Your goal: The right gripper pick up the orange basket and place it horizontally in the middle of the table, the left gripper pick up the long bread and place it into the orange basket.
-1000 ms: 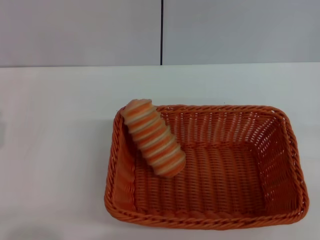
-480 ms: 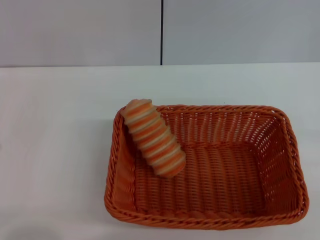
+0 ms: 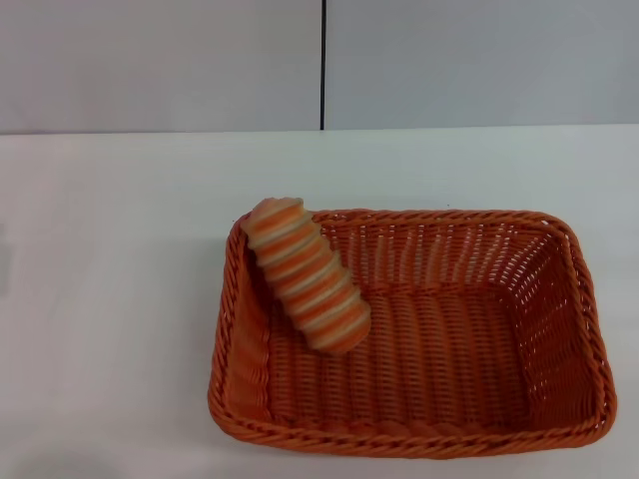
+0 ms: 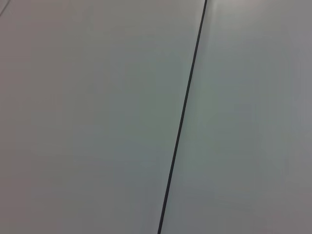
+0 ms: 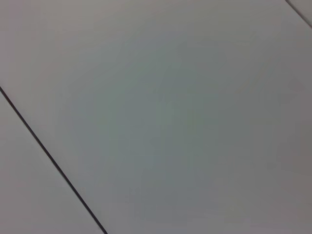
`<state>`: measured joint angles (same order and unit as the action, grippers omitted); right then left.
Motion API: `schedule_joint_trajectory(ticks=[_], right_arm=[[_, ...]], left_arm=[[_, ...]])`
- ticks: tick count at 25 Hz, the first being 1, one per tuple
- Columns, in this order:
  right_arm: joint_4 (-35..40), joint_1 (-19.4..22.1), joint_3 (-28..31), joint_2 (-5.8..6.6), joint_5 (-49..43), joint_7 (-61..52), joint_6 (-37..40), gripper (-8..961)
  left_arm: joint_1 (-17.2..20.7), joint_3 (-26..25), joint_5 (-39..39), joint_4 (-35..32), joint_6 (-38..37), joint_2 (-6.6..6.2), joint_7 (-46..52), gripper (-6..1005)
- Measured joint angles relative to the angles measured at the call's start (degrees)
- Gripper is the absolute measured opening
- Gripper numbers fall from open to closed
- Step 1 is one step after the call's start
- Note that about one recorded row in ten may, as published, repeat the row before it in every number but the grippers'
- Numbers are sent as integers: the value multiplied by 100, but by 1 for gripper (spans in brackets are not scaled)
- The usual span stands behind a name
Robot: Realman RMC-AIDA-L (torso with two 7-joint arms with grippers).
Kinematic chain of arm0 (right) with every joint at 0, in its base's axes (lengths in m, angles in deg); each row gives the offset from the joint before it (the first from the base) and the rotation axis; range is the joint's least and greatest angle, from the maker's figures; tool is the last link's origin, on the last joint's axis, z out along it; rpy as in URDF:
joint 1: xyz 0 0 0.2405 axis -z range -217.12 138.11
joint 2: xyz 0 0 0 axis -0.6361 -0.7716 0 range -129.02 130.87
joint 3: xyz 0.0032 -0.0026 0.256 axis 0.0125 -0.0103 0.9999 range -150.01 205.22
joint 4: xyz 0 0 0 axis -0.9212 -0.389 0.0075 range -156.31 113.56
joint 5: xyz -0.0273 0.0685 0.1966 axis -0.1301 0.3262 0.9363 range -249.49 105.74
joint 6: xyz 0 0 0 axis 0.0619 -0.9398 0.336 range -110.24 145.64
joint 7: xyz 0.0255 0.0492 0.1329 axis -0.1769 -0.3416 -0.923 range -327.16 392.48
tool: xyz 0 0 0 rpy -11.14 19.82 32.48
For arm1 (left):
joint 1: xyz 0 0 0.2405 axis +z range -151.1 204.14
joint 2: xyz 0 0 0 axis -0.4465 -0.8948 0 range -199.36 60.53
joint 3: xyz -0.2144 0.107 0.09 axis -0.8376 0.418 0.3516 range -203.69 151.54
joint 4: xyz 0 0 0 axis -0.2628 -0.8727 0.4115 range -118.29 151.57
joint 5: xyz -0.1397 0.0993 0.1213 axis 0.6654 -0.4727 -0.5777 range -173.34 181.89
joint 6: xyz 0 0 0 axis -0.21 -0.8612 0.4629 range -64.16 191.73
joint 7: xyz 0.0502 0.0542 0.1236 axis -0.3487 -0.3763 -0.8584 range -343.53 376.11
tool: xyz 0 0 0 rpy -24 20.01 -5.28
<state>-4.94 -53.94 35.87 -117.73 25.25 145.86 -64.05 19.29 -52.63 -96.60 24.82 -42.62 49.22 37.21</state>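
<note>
A: Seen from the head camera: the orange basket [image 3: 409, 334], lying flat on the table [image 3: 110, 299], long side running from 9 o'clock to 3 o'clock, toward 5 o'clock of the view.

B: And the long bread [image 3: 306, 273]?

A: Inside the basket, at its 10 o'clock corner. Tilted: upper end leaning on the braided rim at 11 o'clock, lower end pointing to 5 o'clock and resting down on the woven floor. Touching the rim and the floor, nothing else. Orange and cream stripes across it, both rounded ends visible.

B: Rest of the basket?

A: Only bare weave from the middle over to 3 o'clock. Sloping open-weave sides all around, near rim close to the bottom edge of the view at 6 o'clock.

B: Left gripper? Spread, pressed together, pinching something?

A: Cannot tell. Not to be seen in the head view, and no fingers in the left wrist view either. Only a pale grey wall [image 4: 97, 117] there, with one thin dark seam [image 4: 183, 117] running across.

B: Right gripper, then?

A: Same answer: cannot tell, out of every view. Right wrist view filled by grey wall too, crossed by a dark line [image 5: 48, 156] in a slant.

B: Behind the table?

A: At 12 o'clock, grey wall panels, divided by one vertical dark seam above the far edge.
</note>
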Motion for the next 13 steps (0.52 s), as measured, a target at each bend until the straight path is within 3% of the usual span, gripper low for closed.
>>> schedule_joint_trajectory(ticks=[13], right_arm=[[-1, -122, 18, 26, 160, -17, 12, 366]], left_arm=[[-59, -7, -13, 76, -6, -5, 0, 738]])
